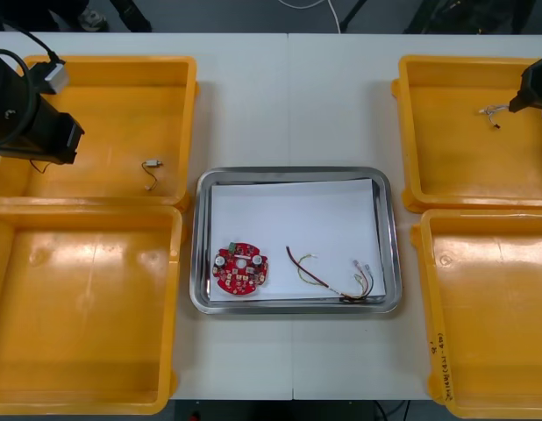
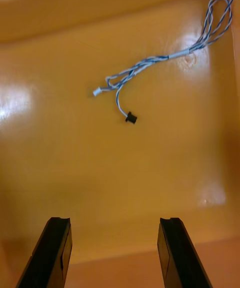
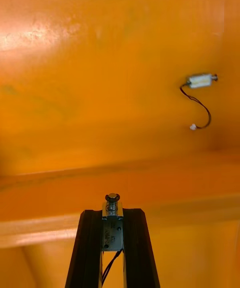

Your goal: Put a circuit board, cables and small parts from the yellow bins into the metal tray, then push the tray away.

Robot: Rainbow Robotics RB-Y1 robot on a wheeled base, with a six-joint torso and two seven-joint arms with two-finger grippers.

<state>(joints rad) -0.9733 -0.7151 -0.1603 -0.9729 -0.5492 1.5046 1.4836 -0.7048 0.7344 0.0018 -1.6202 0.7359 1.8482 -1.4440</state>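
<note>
In the front view the left arm (image 1: 30,123) is cut off at the edge and its jaws are hidden beneath it. The right arm (image 1: 536,88) is barely seen at the opposite edge. The left jaws are held above the far left yellow bin (image 1: 104,123), clamped on a small metal part (image 3: 112,223) whose black lead (image 3: 107,268) hangs between them. A second small metal part (image 1: 152,165) lies on that bin's floor. The right jaws are spread wide over the far right yellow bin (image 1: 455,158), where a twisted blue and white cable (image 2: 165,61) lies. On the bench (image 1: 288,96), the metal tray (image 1: 201,263), white inside, is occupied by a round red circuit board (image 1: 240,269) and a red and yellow cable (image 1: 328,276).

Glossy plastic yellow bins (image 1: 96,149); shiny metal tray (image 1: 293,307), white inside.
</note>
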